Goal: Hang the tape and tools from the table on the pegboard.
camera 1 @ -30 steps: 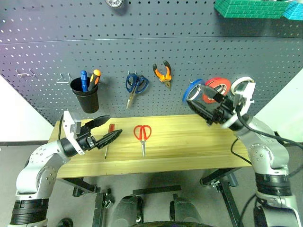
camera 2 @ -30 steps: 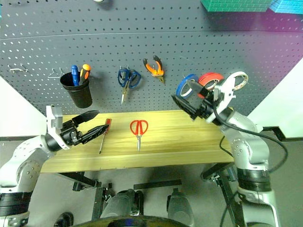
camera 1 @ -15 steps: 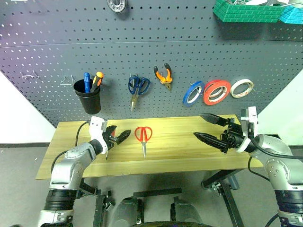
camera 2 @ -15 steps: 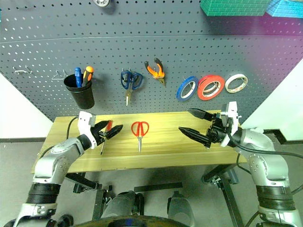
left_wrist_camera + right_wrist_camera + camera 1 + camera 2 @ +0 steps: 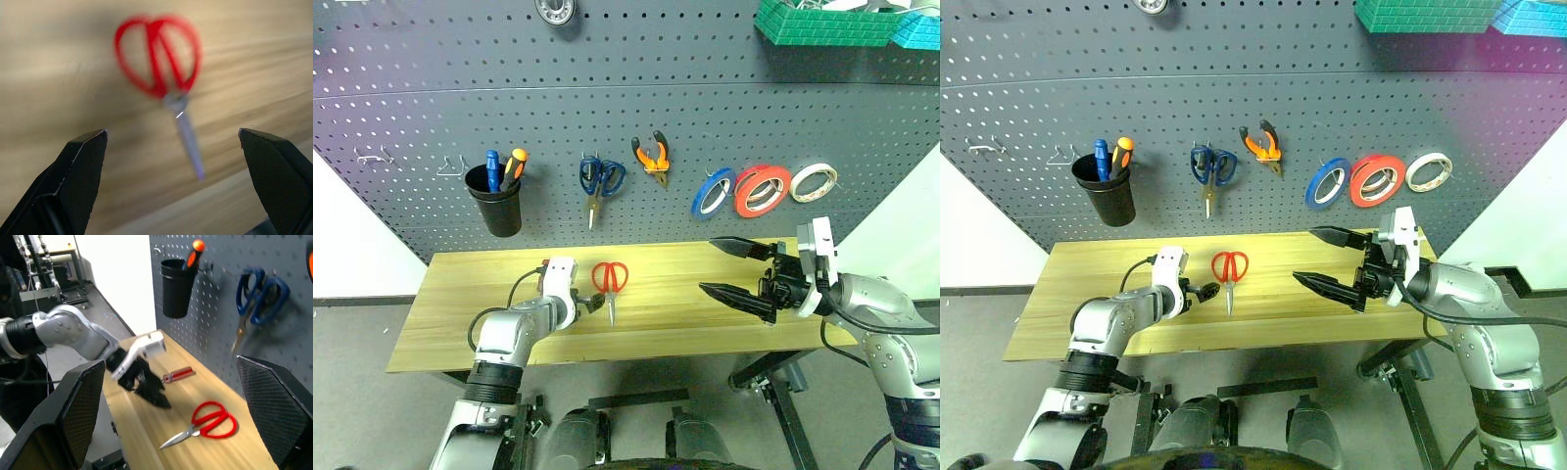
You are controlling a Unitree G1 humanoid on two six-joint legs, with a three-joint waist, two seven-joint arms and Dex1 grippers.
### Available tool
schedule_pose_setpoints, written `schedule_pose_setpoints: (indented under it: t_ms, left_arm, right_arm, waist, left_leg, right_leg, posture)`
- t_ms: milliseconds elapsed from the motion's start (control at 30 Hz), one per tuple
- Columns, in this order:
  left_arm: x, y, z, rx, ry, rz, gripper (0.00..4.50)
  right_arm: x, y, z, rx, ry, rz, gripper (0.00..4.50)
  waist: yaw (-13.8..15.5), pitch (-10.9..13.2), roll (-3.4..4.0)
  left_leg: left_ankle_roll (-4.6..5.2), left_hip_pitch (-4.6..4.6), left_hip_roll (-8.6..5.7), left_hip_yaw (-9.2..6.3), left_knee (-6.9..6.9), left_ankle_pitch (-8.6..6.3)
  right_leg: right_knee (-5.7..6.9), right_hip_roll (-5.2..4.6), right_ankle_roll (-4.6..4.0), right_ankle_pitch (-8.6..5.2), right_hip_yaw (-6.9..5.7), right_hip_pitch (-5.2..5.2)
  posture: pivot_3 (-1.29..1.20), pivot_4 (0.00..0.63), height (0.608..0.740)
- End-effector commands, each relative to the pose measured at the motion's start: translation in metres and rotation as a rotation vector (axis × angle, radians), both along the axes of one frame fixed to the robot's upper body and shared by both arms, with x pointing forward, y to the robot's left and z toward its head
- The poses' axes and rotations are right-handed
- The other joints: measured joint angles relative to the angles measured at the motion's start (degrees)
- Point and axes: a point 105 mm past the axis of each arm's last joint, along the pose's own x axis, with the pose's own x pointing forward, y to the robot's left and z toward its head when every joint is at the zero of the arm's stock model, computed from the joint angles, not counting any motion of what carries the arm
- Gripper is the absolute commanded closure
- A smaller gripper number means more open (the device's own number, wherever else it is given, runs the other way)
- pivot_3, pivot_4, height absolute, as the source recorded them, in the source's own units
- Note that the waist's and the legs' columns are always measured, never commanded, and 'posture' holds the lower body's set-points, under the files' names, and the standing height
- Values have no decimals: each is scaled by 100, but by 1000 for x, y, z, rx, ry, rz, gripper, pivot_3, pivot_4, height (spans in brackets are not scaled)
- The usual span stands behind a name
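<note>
You have the pegboard (image 5: 626, 117) filling the wall behind the table (image 5: 695, 318). On the board hang a black cup (image 5: 497, 200) with two screwdrivers, blue scissors (image 5: 599, 181), the pliers (image 5: 652, 155), a blue tape roll (image 5: 712, 192), the red tape (image 5: 761, 190) and a pale tape roll (image 5: 814, 182).

Your right gripper (image 5: 731, 267) hovers above the right part of the table, jaws spread wide and holding nothing.

Your left gripper (image 5: 590, 304) sits low over the table, jaws spread and empty, just beside the red scissors (image 5: 609, 284), which lie flat with the handles toward the board. The red-handled screwdriver (image 5: 178, 374) lies on the table on the far side of that gripper.
</note>
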Motion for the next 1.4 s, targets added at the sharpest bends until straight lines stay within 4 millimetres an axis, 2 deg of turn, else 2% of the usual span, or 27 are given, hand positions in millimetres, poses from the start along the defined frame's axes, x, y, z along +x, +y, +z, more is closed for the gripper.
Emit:
schedule_pose_setpoints:
  t_ms: [33, 200, 433, 667, 833, 933, 1000, 1067, 1233, 1400]
  left_arm:
    - [15, -10, 14, 90, -53, -9, 0]
    - [16, -22, 7, 121, -20, -12, 0]
    - [11, -38, -4, 148, 37, -52, 0]
    - [18, -45, -6, 140, 35, -47, 0]
    - [18, -59, -5, 131, 29, -93, 0]
    - [20, -62, -6, 149, 24, -89, 0]
    - [22, -61, -8, 173, 24, -81, 0]
    - [22, -61, -9, 188, 26, -77, 0]
    - [28, -55, -9, 253, 6, -49, 0]
    - [28, -57, -12, 239, 19, -38, 0]
  right_arm:
    - [-5, 3, 13, 25, -46, 24, 42]
    - [-11, 3, 16, 37, -74, 18, 42]
    - [-23, -2, 19, 92, -51, 59, 42]
    - [-24, -14, 7, 67, -53, 47, 42]
    - [-23, -19, -1, 44, -69, 17, 42]
    - [-22, -21, -5, 32, -78, -3, 42]
    - [-8, -28, -15, -46, -117, -78, 42]
    - [-4, -32, -24, -102, -128, -99, 42]
    - [-4, -29, -31, -103, -119, -118, 42]
    - [-4, -27, -35, -146, -123, -140, 42]
  waist:
    - [4, 8, -1]
    - [1, 76, 1]
    - [-12, 251, 12]
    - [-16, 361, 4]
    - [-22, 433, 6]
    - [-20, 488, 3]
    - [-25, 505, 1]
    - [-36, 534, 1]
    - [-37, 588, 12]
    - [-73, 614, 12]
  left_leg:
    - [1, -5, 0, 0, 1, -1]
    - [23, -18, -7, 1, 4, -15]
    - [44, -83, -8, 2, 10, -8]
    - [48, -85, -9, 2, 13, -10]
    - [49, -85, -9, 2, 12, -10]
    - [49, -84, -9, 2, 12, -10]
    - [49, -86, -9, 2, 13, -10]
    - [51, -85, -10, 2, 14, -11]
    - [52, -85, -11, 3, 13, -11]
    - [52, -85, -11, 3, 14, -12]
  right_leg:
    - [-4, -1, 4, 3, 0, -1]
    - [-30, -12, 6, 4, 0, 0]
    - [-33, -14, 11, 7, 0, -34]
    - [-37, -17, 12, 7, -2, -34]
    - [-38, -18, 12, 7, -3, -34]
    - [-37, -18, 12, 7, -4, -33]
    - [-38, -19, 12, 7, -5, -34]
    - [-41, -20, 12, 7, -5, -32]
    - [-39, -21, 14, 8, -8, -33]
    - [-41, -22, 16, 9, -10, -31]
  posture:
    - [-125, 100, 740]
    - [-138, 131, 740]
    - [-163, 168, 740]
    - [-181, 181, 740]
    - [-192, 196, 740]
    - [-201, 212, 740]
    - [-202, 219, 740]
    - [-204, 221, 740]
    - [-209, 230, 740]
    - [-214, 238, 740]
